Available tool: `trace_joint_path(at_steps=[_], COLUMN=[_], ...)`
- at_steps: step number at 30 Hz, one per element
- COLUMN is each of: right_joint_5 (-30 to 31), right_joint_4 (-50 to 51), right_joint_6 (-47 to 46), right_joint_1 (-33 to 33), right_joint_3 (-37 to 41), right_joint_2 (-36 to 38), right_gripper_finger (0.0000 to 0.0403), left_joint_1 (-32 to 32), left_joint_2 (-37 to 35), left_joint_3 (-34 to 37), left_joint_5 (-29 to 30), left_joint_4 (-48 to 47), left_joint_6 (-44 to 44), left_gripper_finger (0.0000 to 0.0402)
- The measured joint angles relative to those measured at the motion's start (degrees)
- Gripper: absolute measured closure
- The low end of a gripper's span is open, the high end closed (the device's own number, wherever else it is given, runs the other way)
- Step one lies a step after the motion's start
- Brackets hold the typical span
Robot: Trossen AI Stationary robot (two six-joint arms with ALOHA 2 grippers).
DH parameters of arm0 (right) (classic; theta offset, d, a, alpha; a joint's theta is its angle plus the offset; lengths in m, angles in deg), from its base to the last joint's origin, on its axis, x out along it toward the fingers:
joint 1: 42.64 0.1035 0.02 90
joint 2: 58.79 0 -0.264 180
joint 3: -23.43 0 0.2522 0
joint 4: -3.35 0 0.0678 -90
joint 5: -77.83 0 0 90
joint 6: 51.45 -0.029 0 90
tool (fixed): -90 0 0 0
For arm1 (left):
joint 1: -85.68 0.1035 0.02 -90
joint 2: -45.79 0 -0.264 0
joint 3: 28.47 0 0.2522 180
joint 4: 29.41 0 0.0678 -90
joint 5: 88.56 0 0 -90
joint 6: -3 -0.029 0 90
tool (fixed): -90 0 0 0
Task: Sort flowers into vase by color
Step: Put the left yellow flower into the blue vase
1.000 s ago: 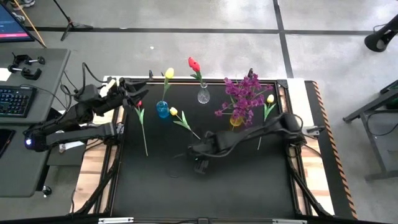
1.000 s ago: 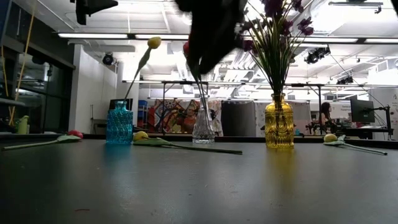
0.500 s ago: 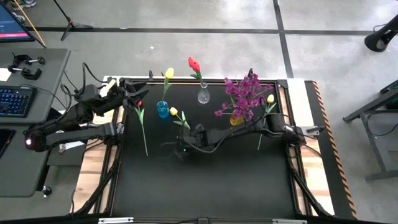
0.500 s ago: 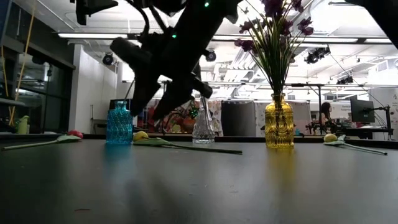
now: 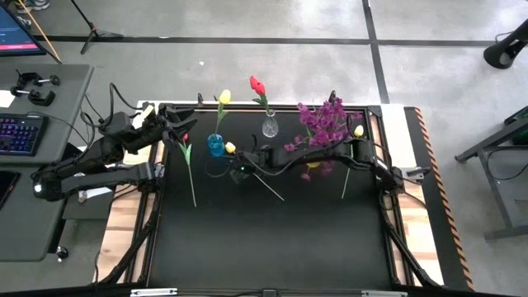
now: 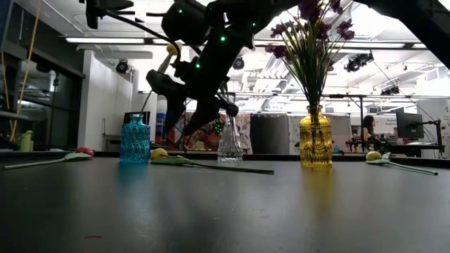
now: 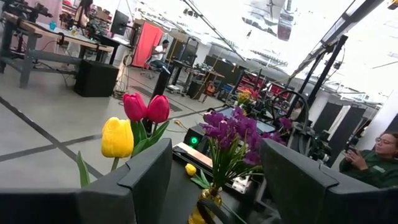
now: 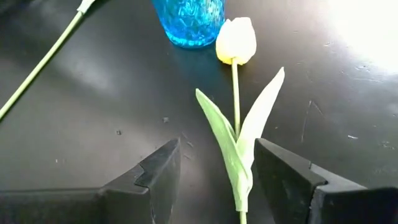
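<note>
Now the right gripper (image 5: 238, 171) reaches across the table (image 5: 272, 239) toward the blue vase (image 5: 215, 146), hovering just above a yellow tulip (image 8: 236, 40) lying flat beside that vase. From the right wrist, the fingers (image 8: 158, 169) stand apart, open, one on each side of the tulip's stem and leaves, nothing gripped. The bloom points at the blue vase and lies just short of it.

Over on the left, the left gripper (image 5: 169, 125) waits at the table's far left corner, fingers spread, holding nothing.

Vases along the back: the blue one carries a yellow tulip (image 5: 224, 97), upright; the clear vase (image 5: 270, 126) holds two red tulips (image 5: 256, 85); the yellow vase (image 6: 315, 138) is packed with purple sprigs (image 5: 326, 122).

Loose on the table: a red tulip (image 5: 186, 149) lies near the left edge, its stem running toward the front, and another yellow tulip (image 5: 355, 140) lies on the right side, close by the yellow vase.
</note>
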Motion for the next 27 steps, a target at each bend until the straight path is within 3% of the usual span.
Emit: trace_joint_path(at_steps=[9,27], right_joint_5=[-5.77,-4.47], right_joint_4=[0.14,1.20], right_joint_6=[0.00,-4.18], right_joint_1=[-0.58,-0.23], right_joint_3=[0.00,-0.02], right_joint_2=[0.00,-5.50], right_gripper_finger=[0.0210,0.0210], left_joint_1=[-0.01,-0.02], left_joint_2=[0.00,0.00], left_joint_3=[0.02,0.02], left_joint_5=[-0.01,-0.07], left_joint_4=[0.04,0.09], left_joint_6=[0.20,2.85], left_gripper_finger=[0.0170,0.0170])
